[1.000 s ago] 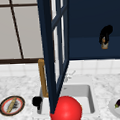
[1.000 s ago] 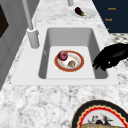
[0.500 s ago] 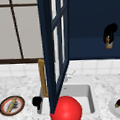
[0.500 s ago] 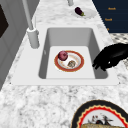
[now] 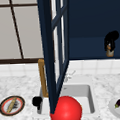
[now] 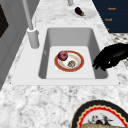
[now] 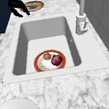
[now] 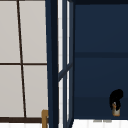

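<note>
Right hand moved lower; upper view shows right robot hand [image 8: 116, 98] gripping bottle [image 8: 115, 110].

Marble counter [image 6: 37, 105] spanning the frame, with a white sink [image 6: 105, 77] set at centre. In the basin, a red-rimmed plate [image 6: 58, 67] bearing an apple [image 6: 62, 55]. At upper right, a white plate [image 6: 90, 13] with an eggplant [image 6: 79, 10]; at lower right, a patterned plate [image 6: 85, 117].

A dark purple eggplant [image 6: 79, 11] is shown on a white plate [image 6: 89, 14]; a red ball [image 5: 66, 110] is seen before the sink.
</note>
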Robot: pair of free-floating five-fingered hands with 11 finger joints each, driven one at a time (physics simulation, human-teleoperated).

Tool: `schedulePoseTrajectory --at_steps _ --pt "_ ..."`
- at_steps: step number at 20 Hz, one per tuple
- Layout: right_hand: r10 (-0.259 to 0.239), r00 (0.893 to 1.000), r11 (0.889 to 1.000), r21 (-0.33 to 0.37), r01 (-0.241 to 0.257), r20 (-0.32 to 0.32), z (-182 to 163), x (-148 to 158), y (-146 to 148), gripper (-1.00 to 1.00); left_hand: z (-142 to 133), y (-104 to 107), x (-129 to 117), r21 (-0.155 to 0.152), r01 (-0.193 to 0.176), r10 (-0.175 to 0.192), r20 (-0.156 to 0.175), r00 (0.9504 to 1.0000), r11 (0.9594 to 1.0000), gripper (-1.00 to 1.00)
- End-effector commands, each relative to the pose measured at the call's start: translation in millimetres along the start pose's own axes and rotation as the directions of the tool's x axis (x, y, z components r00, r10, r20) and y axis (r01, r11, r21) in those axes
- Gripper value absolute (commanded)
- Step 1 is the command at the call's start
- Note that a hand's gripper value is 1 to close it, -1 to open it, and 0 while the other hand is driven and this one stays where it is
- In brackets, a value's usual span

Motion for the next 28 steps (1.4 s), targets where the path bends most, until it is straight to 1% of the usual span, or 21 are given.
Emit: schedulePoseTrajectory --at_steps 1,4,8,10,11,12,13,17,20,24,26,28 --pt "0.0 1.0 1.0 0.0 0.0 0.0 8 0 34 1.0 0 0 0 0.0 0.0 0.0 0.0 1.0 1.0 0.0" --pt "0.002 1.0 1.0 -0.002 -0.002 -0.002 8 1 66 1.0 0 0 0 0.0 0.0 0.0 0.0 1.0 1.0 0.0" --pt "0.027 0.999 1.0 -0.001 -0.027 -0.032 0 0 114 1.0 0 0 0 0.0 0.0 0.0 0.0 1.0 1.0 0.0" --pt "0.029 0.999 1.0 -0.002 -0.029 -0.041 -2 0 137 1.0 0 0 0 0.0 0.0 0.0 0.0 1.0 1.0 0.0" --pt "0.016 0.999 1.0 -0.009 -0.016 -0.052 -2 -3 148 1.0 0 0 0 0.0 0.0 0.0 0.0 1.0 1.0 0.0" --pt "0.007 0.999 1.0 -0.017 -0.007 -0.049 -4 -6 158 1.0 0 0 0 0.0 0.0 0.0 0.0 1.0 1.0 0.0" --pt "-0.016 0.999 0.999 -0.037 0.014 -0.036 -7 -7 167 1.0 0 0 0 0.0 0.0 0.0 0.0 1.0 1.0 0.0" --pt "-0.035 0.999 0.997 -0.065 0.034 -0.024 -18 -16 203 1.0 0 0 0 0.0 0.0 0.0 0.0 1.0 1.0 0.0" --pt "-0.048 0.999 0.998 -0.047 0.047 -0.019 -37 -26 218 1.0 0 0 0 0.0 0.0 0.0 0.0 1.0 1.0 0.0" --pt "-0.071 0.997 0.996 -0.048 0.07 -0.016 -57 -40 243 1.0 0 0 0 0.0 0.0 0.0 0.0 1.0 1.0 0.0" --pt "-0.086 0.996 0.995 -0.049 0.085 -0.013 -73 -49 248 1.0 0 0 0 0.0 0.0 0.0 0.0 1.0 1.0 0.0" --pt "-0.085 0.996 0.995 -0.044 0.085 0.006 -92 -55 250 1.0 0 0 0 0.0 0.0 0.0 0.0 1.0 1.0 0.0"
